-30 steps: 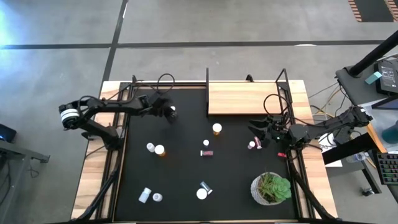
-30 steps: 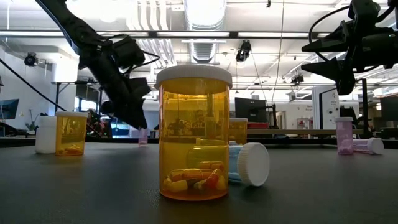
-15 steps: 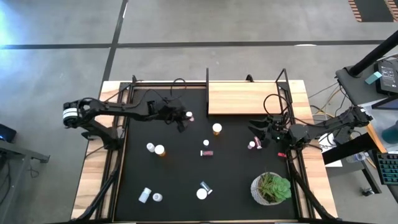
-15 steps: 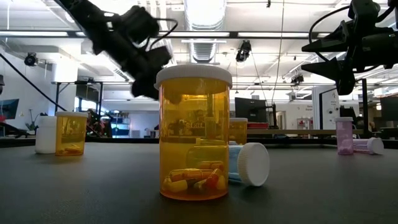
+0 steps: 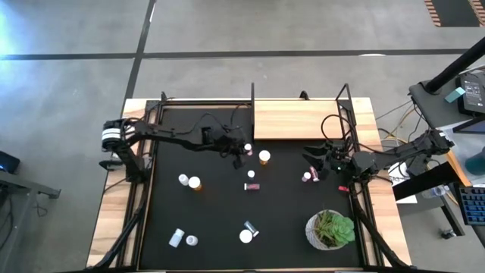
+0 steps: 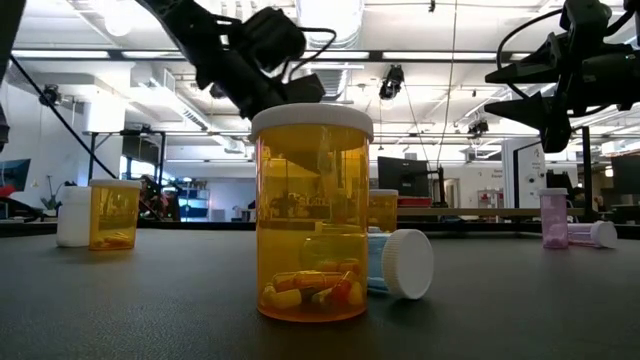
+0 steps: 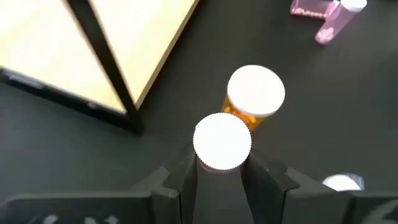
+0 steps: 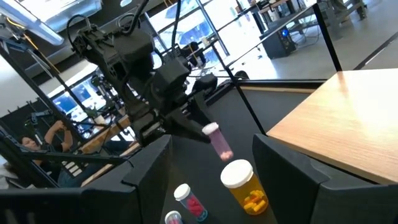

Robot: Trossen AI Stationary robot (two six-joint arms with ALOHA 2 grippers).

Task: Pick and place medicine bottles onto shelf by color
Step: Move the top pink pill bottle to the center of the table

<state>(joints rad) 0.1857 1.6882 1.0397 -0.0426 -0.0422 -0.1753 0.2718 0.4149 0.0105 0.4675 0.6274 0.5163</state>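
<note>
My left gripper (image 5: 241, 150) is shut on a pink bottle with a white cap (image 7: 222, 141), held above the black mat just in front of the light-wood shelf's (image 5: 299, 119) near left corner. An orange bottle (image 5: 264, 157) stands upright just to its right. My right gripper (image 5: 317, 161) hangs open and empty above the mat at the right, over a pink bottle (image 5: 307, 177) that stands there beside another lying on its side. In the right wrist view the held pink bottle (image 8: 219, 142) shows tilted in the air. My left gripper pinches the pink bottle's body just under the white cap (image 7: 219, 163) between its two fingers (image 7: 184, 174). The fingers slant down from the table's left. The bottle is lifted clear of the mat and tilted, cap end up (image 8: 211, 129).
Other bottles lie scattered on the mat: an orange and a white one (image 5: 195, 183) at the left, a maroon one (image 5: 251, 186) lying mid-mat, several near the front (image 5: 248, 231). A green potted plant (image 5: 330, 228) stands at the front right. Black posts (image 5: 252, 98) rise at the shelf's corners.
My left gripper has risen from near the mat and travelled toward the table's right, toward the shelf's near left corner, carrying the pink bottle lifted clear. My right gripper has kept still.
</note>
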